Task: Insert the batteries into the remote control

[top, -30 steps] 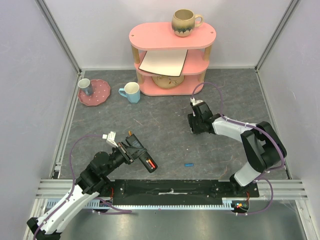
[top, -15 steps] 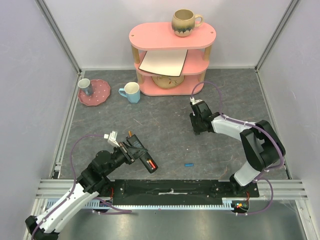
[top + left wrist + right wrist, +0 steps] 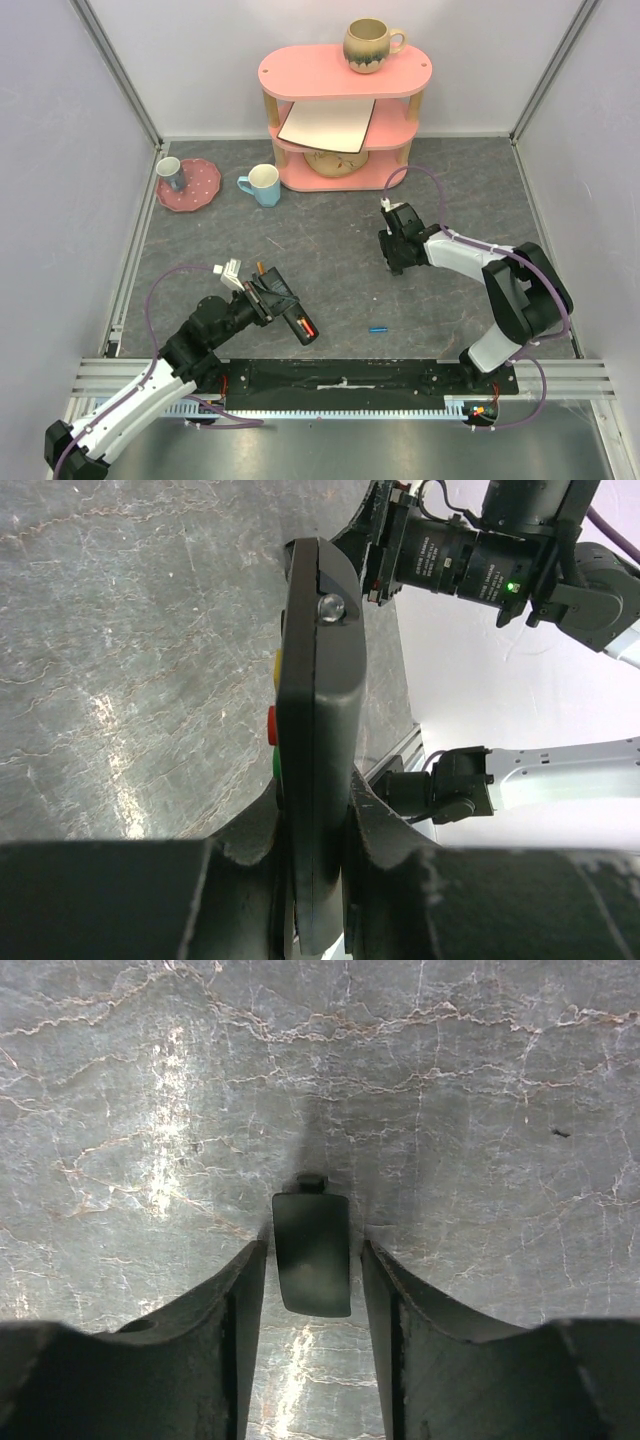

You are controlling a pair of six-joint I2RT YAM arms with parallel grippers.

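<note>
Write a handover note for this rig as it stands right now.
Left hand: shut on the remote control.
Right hand: low over the mat, fingers either side of a small black cover; grip unclear.
Batteries: the red-orange battery appears seated in the remote's open end; the blue battery lies loose on the mat.
Done: one battery in, it seems.
Left: load the blue one, then probably refit the cover.

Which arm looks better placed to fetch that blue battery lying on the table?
The right. The left gripper is shut on the remote control, so it is busy. The right gripper stands open around a small black cover, and the blue battery lies on its side.
</note>
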